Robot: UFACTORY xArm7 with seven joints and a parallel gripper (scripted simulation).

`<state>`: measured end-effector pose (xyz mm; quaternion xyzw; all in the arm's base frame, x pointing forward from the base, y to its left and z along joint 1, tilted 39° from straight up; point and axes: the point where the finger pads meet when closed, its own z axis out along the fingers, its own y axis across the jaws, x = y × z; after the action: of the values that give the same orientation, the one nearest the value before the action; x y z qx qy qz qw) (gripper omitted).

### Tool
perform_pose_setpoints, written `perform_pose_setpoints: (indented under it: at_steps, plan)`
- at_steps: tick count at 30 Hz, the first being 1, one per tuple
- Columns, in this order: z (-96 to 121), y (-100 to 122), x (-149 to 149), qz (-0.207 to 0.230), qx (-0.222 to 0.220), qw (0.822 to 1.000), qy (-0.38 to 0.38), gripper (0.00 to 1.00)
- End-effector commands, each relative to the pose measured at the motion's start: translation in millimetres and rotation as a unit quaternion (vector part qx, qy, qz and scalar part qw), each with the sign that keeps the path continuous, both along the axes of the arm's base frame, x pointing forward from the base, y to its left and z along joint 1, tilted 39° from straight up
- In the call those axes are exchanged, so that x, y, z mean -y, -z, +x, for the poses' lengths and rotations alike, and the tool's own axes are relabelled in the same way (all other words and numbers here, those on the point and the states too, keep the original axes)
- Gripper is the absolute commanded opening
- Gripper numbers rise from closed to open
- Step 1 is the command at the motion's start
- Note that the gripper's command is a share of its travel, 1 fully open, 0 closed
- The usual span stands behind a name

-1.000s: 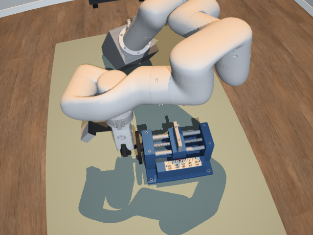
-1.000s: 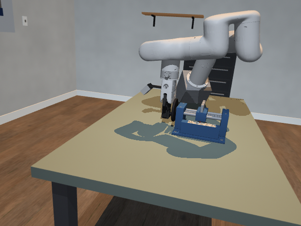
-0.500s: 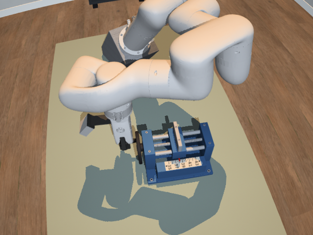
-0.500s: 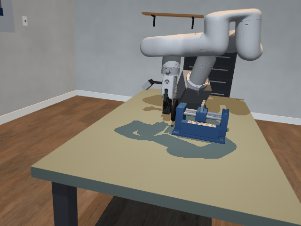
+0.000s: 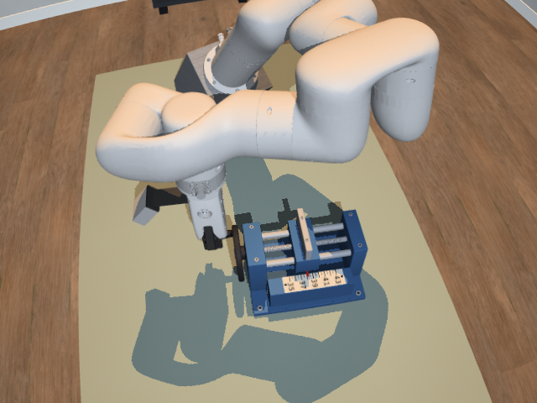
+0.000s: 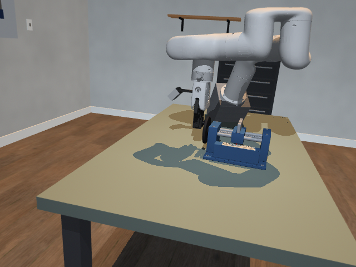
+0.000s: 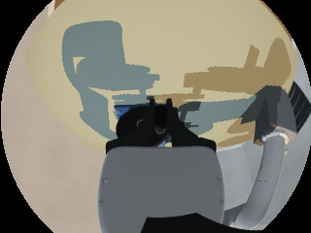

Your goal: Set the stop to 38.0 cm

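Centrally, a blue block-shaped stop topped by a pale bar was seen on the steel rods of a blue metal frame, set on an olive-topped table. Its red pointer was shown between 37 and 39 on the pale printed scale. Beside the frame's end, the dark round handwheel was held by its handle, gripped in the closed fingers of the black-fingered gripper. Behind, a dark drawer cabinet was partly hidden by the white jointed arm.

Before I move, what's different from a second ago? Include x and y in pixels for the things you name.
The gripper [image 5: 212, 242] [image 6: 197, 124] [image 7: 160, 106] moved toward the arm's base, its jaws closed on the crank handle [image 5: 229, 234], bringing the handle round with the handwheel [image 5: 238, 262] [image 6: 205, 133] [image 7: 127, 127]. Nothing was newly gripped or released. The red pointer [image 5: 307, 274] and the blue frame [image 5: 254, 243] [image 6: 235, 153] show no visible shift.
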<state>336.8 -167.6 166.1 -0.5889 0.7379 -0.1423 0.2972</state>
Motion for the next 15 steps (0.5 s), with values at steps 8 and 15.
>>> perform_pose_setpoints:
  at_steps: [8,15]
  plan:
    - [0.0,-21.0,6.7,-0.001,0.001,1.000,0.001,0.06]
    - [4.7,-29.7,9.8,-0.001,0.001,1.000,0.001,0.06]
